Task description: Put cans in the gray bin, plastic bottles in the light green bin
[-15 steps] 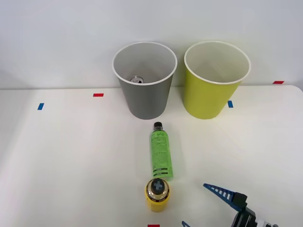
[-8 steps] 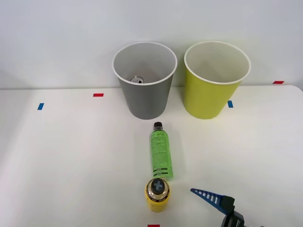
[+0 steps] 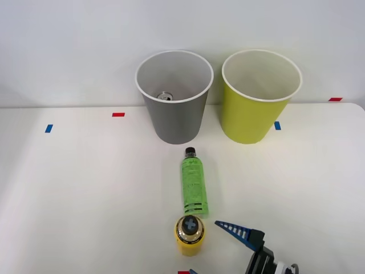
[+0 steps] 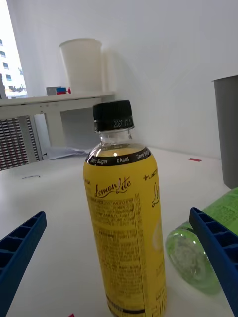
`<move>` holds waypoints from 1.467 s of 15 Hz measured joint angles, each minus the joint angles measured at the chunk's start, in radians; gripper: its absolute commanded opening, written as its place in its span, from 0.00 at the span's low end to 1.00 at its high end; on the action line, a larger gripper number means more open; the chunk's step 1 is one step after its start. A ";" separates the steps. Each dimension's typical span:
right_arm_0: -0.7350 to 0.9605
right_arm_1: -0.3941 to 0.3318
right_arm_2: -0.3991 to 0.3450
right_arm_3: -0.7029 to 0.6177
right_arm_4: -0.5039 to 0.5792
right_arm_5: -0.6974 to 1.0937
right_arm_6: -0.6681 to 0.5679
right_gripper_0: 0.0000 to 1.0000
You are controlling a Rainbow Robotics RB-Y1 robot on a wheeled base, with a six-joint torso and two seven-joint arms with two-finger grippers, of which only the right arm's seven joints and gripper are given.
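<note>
Front view: the right gripper (image 3: 206, 246) has slid leftward along the table's (image 3: 85, 182) near edge, spread wide, beside the stout yellow-labelled plastic bottle (image 3: 189, 234). Wrist view: that upright bottle (image 4: 124, 218) stands between the blue fingers (image 4: 20, 247) (a grasp looks imminent).

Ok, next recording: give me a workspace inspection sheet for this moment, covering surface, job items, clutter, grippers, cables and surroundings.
Surface: white table with small red and blue tape marks.
Job's things: gray bin and light green bin upright side by side at the table's far edge; a can already lies in the gray bin, its silvery top showing. Green bottle lies on its side, cap toward the gray bin. Yellow bottle stands upright just nearer the robot.
Clutter: a crumpled white sheet and a thin dark strip toward the table's left end.
Grippers: right gripper open, blue fingers either side of the yellow bottle, not touching it.
Cables: nothing seen.
Surroundings: plain white wall; the wrist view shows another table with a white bucket.
</note>
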 measured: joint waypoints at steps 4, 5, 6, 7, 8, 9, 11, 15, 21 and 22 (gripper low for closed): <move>-0.063 0.012 0.039 0.004 -0.032 0.000 0.000 1.00; -0.076 0.016 0.046 0.004 -0.038 0.002 0.000 1.00; -0.087 0.023 0.053 0.004 -0.046 0.009 0.000 1.00; -0.093 0.031 0.055 0.004 -0.052 0.015 0.000 1.00; -0.098 0.040 0.057 0.005 -0.058 0.020 0.002 1.00; -0.100 0.047 0.060 0.005 -0.061 0.024 0.005 1.00; -0.102 0.059 0.064 0.004 -0.067 0.031 0.015 1.00; -0.116 0.086 0.067 0.005 -0.080 0.069 0.035 1.00; -0.145 0.113 0.068 0.005 -0.105 0.122 0.060 1.00; -0.150 0.116 0.068 0.005 -0.109 0.129 0.063 1.00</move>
